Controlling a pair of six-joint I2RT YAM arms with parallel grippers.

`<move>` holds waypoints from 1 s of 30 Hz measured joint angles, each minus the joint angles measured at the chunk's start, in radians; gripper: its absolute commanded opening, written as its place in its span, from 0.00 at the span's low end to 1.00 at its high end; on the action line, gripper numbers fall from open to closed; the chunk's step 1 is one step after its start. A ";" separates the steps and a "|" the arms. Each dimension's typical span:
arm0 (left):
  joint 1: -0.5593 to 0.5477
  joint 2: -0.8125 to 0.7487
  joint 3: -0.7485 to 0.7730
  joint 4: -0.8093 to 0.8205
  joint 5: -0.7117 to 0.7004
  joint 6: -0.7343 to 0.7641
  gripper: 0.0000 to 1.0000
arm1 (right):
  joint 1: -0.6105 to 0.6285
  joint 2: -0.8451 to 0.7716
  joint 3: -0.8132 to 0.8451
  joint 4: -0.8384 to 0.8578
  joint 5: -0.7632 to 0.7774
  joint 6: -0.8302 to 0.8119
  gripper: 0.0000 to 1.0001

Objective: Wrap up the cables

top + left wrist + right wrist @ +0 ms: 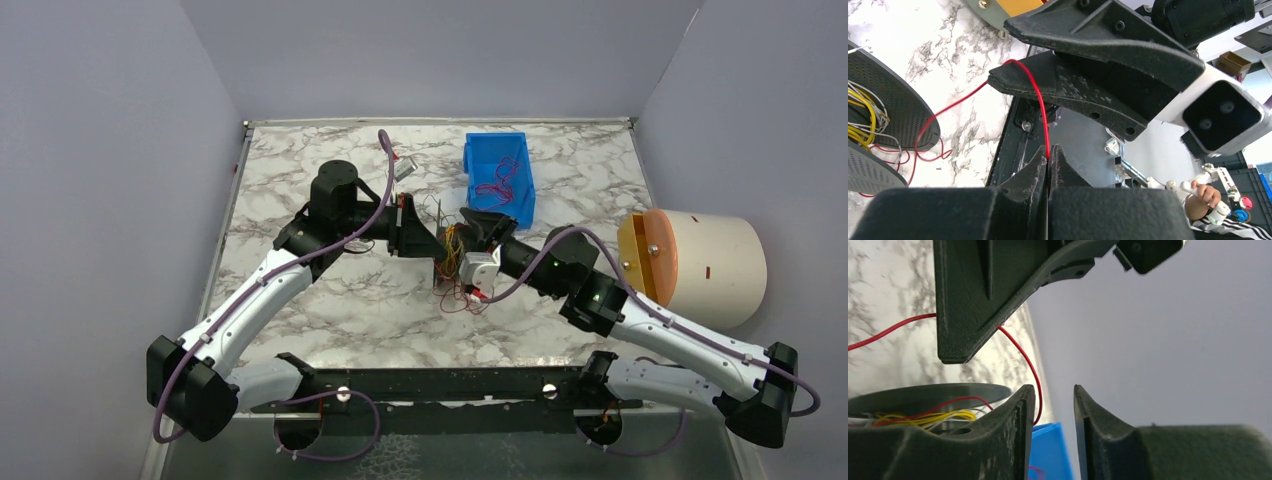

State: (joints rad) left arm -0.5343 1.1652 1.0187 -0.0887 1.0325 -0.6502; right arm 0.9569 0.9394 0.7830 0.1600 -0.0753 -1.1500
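Note:
A dark grey spool (898, 112) wound with yellow cables (863, 112) and red ones stands at the table's middle (448, 262). My left gripper (1048, 155) is shut on one thin red cable (1035, 90). That cable arcs up over a finger of the right gripper and runs down to loose red loops (458, 298) on the table. My right gripper (1054, 392) is open, and the red cable (1035, 385) hangs against the inner face of its left finger (1018, 420), unpinched. In the top view the left gripper (437, 252) and right gripper (466, 220) meet at the spool.
A blue bin (497, 180) with more red cables stands behind the grippers and shows in the right wrist view (1050, 450). A white cylinder with an orange lid (700, 265) lies at the right edge. Grey walls enclose the marble table (330, 310).

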 measured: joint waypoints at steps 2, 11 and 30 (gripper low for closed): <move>0.000 0.000 0.000 -0.002 0.003 0.006 0.00 | 0.000 -0.005 0.003 -0.014 0.011 0.092 0.43; 0.000 -0.023 0.000 0.014 0.020 0.001 0.00 | 0.002 -0.006 0.010 -0.049 0.085 0.572 0.55; 0.000 -0.054 0.017 0.087 0.053 -0.065 0.00 | 0.004 0.032 -0.208 0.195 0.156 1.215 0.61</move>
State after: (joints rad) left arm -0.5343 1.1110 1.0355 -0.0017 1.0851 -0.7151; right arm 0.9611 0.9718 0.5747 0.3553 0.0803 0.0654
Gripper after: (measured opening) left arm 0.014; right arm 0.626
